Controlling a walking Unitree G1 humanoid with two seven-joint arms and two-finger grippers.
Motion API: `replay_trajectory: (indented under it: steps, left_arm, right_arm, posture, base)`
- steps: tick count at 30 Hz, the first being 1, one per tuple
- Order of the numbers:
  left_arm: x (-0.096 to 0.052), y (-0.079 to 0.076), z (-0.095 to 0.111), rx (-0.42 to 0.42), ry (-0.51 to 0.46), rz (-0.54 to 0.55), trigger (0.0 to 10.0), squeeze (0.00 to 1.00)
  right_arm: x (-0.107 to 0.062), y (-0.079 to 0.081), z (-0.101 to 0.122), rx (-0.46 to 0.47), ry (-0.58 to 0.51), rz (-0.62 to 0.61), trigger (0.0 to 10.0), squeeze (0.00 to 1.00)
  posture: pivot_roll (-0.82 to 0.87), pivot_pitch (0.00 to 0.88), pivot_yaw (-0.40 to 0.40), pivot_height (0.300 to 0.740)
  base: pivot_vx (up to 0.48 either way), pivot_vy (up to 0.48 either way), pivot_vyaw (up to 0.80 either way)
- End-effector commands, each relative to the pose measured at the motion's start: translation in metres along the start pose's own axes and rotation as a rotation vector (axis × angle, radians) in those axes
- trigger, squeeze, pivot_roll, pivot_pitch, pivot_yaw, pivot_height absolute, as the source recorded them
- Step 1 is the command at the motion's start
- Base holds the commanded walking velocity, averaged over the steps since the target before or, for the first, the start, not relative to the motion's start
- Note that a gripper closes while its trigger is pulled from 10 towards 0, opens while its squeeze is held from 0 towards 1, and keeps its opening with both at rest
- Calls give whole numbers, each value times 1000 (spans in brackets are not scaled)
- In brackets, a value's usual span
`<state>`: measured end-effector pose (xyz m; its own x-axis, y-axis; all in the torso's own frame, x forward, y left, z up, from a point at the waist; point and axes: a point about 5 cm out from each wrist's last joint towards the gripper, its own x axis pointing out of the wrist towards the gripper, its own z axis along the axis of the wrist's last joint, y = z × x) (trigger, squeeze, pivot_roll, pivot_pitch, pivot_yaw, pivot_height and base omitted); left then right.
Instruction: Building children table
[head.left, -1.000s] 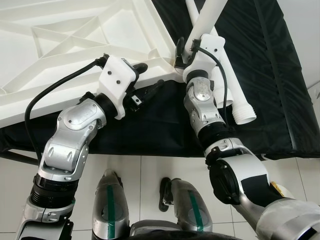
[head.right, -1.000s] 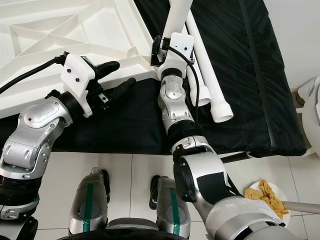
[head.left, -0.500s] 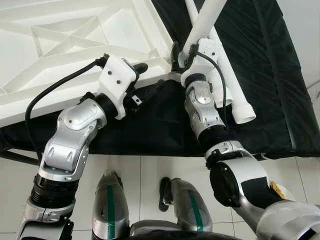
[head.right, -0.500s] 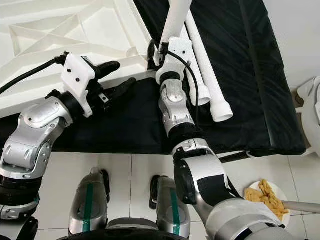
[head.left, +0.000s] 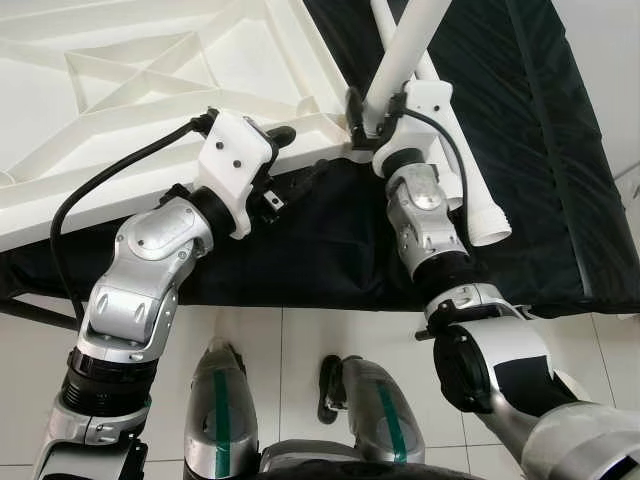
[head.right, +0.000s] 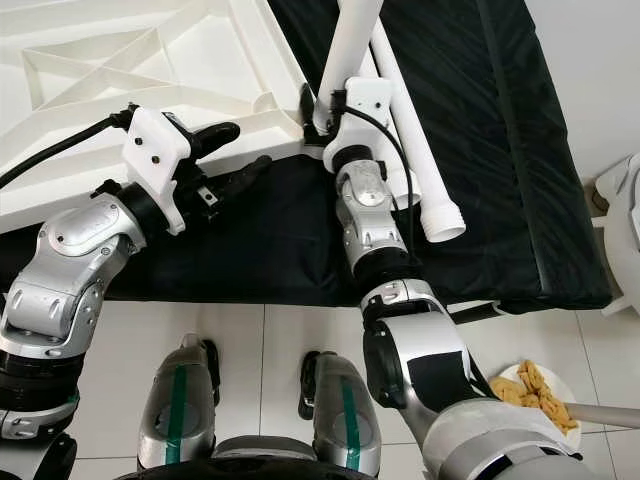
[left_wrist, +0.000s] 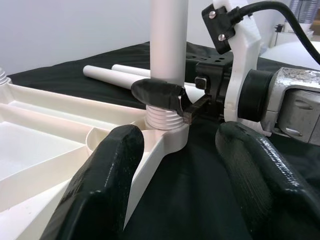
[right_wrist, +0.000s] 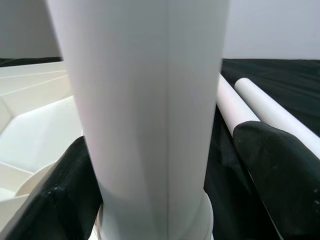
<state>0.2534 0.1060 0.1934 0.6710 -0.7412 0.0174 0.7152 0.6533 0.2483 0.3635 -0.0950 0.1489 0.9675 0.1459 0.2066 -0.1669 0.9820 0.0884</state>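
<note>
White plastic formed the upturned ribbed tabletop, lying on a black cloth-covered bench, its near right corner socket holding an upright white tubular leg. The right gripper stood open around that leg just above its thread. The left gripper sat spread and empty at the tabletop's near edge.

I have my right gripper crowding the upright leg at the tabletop's corner socket. My left gripper has the tabletop's near edge under it. Two loose legs lie just to the right of the socket, probably barring an approach from that side.
</note>
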Motion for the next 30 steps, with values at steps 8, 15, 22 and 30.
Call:
replay_trajectory:
  steps: [8,15,22,30]
  left_arm:
    - [0,-1,2,5,1,15,10000,0]
    - [0,-2,2,8,5,5,10000,0]
    - [0,-1,2,10,4,4,10000,0]
    - [0,-1,3,13,2,2,10000,0]
  right_arm:
    - [-4,-19,4,-21,-7,146,10000,0]
    - [-6,-24,5,-22,13,279,10000,0]
    - [-5,-29,7,-43,28,347,10000,0]
    - [0,-32,10,-44,38,405,10000,0]
  posture:
    - [125,106,-103,740]
    - [126,103,-101,740]
    - [129,97,-98,740]
    - [134,89,-99,740]
  base:
    - [0,0,0]
    - [0,0,0]
    - [0,0,0]
    - [0,0,0]
